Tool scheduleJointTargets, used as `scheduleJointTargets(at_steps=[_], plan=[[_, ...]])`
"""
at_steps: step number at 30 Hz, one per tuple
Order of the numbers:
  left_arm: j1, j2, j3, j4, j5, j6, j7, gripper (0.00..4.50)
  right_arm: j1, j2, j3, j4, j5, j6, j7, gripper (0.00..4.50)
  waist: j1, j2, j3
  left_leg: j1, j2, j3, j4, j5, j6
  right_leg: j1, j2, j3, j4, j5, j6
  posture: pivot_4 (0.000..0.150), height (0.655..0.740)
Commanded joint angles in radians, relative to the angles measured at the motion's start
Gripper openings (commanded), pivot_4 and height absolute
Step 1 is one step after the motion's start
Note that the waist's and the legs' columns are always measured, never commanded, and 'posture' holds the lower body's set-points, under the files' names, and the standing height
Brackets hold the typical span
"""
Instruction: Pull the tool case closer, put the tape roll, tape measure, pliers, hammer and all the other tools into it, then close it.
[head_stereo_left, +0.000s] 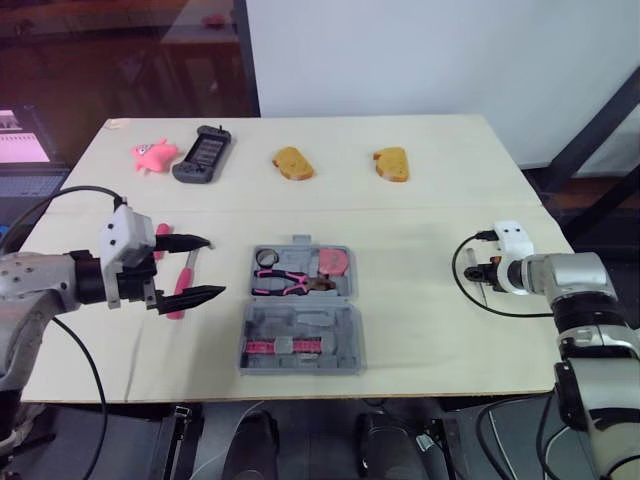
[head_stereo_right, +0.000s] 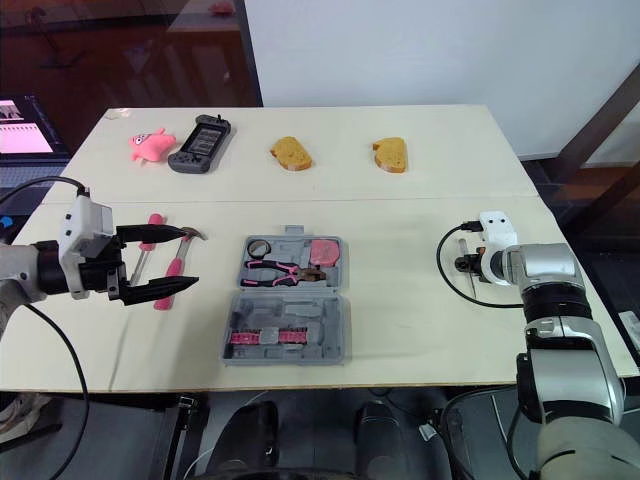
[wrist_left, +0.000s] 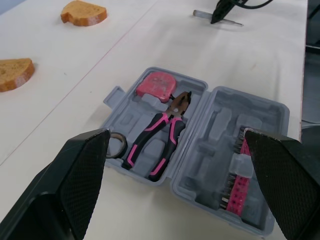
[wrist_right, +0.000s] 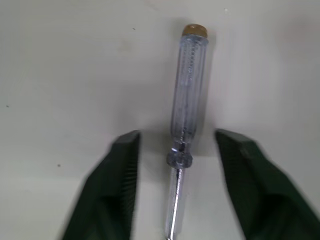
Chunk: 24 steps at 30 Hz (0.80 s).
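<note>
the right hand (wrist_right: 177, 134), fingers apart, straddles the clear screwdriver (wrist_right: 190, 95), it seems ready to grip it. the left hand (head_stereo_left: 215, 266), also spread, hovers near the hammer (head_stereo_left: 183, 282).

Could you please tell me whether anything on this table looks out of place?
Two bread slices, a pink toy and a dark handheld device lie along the far side, odd company for the open tool case. Nothing looks spilled or damaged.
</note>
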<state>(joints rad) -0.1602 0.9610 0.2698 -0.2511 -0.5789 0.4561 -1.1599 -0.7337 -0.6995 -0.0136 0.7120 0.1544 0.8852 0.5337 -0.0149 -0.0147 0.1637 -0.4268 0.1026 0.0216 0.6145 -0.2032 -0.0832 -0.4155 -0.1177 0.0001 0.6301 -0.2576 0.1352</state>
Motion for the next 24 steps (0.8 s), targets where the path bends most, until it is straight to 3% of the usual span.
scheduleJointTargets(at_steps=[1,7,13,19,24], plan=[[-0.008,0.018,0.031,-0.026,-0.011,0.005,0.006,4.50,-0.005,0.001,-0.003,-0.002,-0.015,-0.027,0.016,0.13,0.000,0.000,0.000,0.000,0.000,0.000,0.000,0.000,0.000,0.000,0.000,0.000,0.000,0.000,0.000,0.150,0.7207],[-0.007,0.017,0.030,-0.026,-0.009,0.004,0.011,4.50,0.007,-0.009,0.015,-0.096,-0.018,0.029,0.056,0.06,0.000,0.000,0.000,0.000,0.000,0.000,0.000,0.000,0.000,0.000,0.000,0.000,0.000,0.000,0.000,0.150,0.7207],[-0.001,0.020,0.030,-0.013,-0.006,-0.001,0.003,4.50,0.080,-0.036,0.020,-0.426,0.040,0.237,0.105,0.06,0.002,0.001,0.001,0.000,0.000,0.000,0.000,0.000,0.000,-0.001,0.000,0.000,0.001,0.000,0.000,0.150,0.7207],[0.006,0.020,0.022,-0.001,0.003,-0.008,-0.006,4.50,0.171,-0.060,0.084,-0.722,0.081,0.317,0.141,0.06,0.004,0.001,0.001,0.000,0.000,0.000,0.000,0.000,0.000,-0.001,0.000,0.000,0.000,0.000,0.000,0.150,0.7207],[-0.001,0.020,0.011,0.006,0.003,-0.007,-0.013,4.50,0.223,-0.056,0.157,-0.829,0.089,0.359,0.142,0.06,0.004,0.001,0.001,0.000,0.000,0.000,0.000,0.000,0.000,-0.001,0.000,0.000,0.000,-0.002,-0.003,0.150,0.7207]])
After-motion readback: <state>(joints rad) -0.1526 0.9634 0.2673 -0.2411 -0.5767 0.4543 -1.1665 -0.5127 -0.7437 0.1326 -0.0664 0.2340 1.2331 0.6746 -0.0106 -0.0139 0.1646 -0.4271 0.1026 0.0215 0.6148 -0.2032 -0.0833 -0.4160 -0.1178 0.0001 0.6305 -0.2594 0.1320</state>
